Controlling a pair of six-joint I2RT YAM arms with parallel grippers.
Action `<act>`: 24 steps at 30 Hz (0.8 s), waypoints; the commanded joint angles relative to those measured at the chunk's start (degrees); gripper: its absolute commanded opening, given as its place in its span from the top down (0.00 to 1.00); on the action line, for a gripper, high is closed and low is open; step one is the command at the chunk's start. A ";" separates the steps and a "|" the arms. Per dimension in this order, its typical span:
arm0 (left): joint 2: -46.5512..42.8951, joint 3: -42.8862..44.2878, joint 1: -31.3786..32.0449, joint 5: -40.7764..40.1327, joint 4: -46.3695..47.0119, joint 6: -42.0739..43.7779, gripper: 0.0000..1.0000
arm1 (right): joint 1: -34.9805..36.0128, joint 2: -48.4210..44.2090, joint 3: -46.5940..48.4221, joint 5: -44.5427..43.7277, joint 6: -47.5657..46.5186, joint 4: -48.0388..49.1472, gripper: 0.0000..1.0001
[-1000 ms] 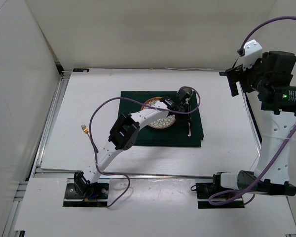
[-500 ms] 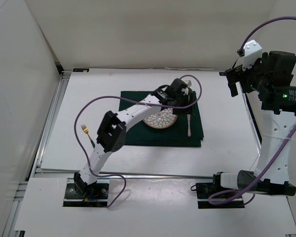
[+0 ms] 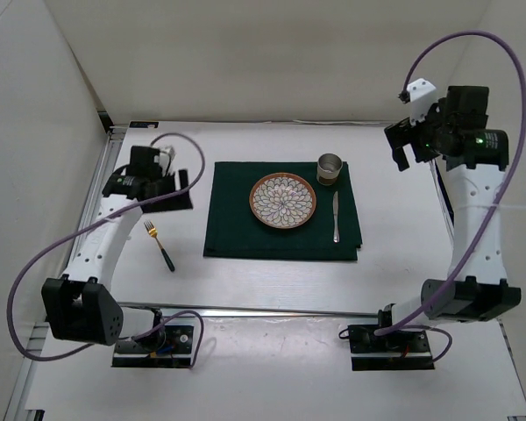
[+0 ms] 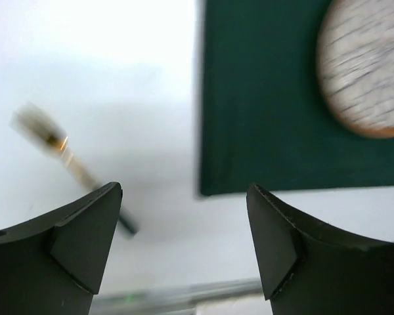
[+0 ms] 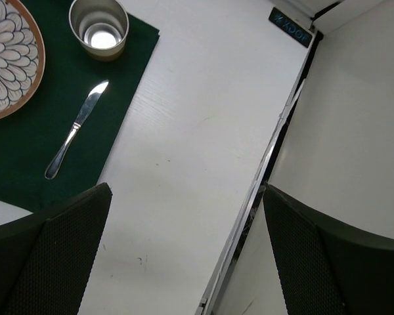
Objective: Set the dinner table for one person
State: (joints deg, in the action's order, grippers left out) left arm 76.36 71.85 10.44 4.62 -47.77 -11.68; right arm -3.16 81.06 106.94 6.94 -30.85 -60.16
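Note:
The dinner table (image 3: 403, 237) is a white top with a dark green cloth (image 3: 237, 224) at its middle. On the cloth lie a patterned plate (image 3: 283, 200), a metal cup (image 3: 330, 169) at the back right corner, and a knife (image 3: 336, 217) right of the plate. A gold fork with a dark handle (image 3: 158, 244) lies on the bare table left of the cloth. My left gripper (image 3: 179, 189) hovers open and empty between fork (image 4: 72, 167) and cloth (image 4: 269, 118). Raised at the far right, my right gripper (image 3: 401, 145) is open and empty, looking down on cup (image 5: 99, 27) and knife (image 5: 75, 131).
White walls enclose the table on the left, back and right. A metal rail (image 5: 269, 170) runs along the right edge and another (image 3: 272, 309) along the front. Purple cables loop from both arms.
My left arm has drawn back from the cup on the cloth to the far left of the table, its jaws opening. The cup stands alone. The right arm shifted slightly.

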 commanded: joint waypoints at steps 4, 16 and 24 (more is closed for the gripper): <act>0.96 -10.77 -13.06 1.89 -9.80 3.87 0.12 | 4.30 5.76 1.25 -1.14 -1.67 1.27 0.00; 22.77 -5.51 -19.93 -0.49 -5.32 0.08 0.17 | 8.52 13.51 8.54 -2.37 -3.95 1.27 0.00; 32.18 -3.21 -18.00 -2.42 -5.32 -1.33 0.83 | 8.52 12.99 10.40 -4.91 -4.48 1.27 0.00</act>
State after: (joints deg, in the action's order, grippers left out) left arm 107.37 67.94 -8.99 2.74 -55.35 -12.58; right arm 5.17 94.72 114.83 3.77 -34.72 -59.90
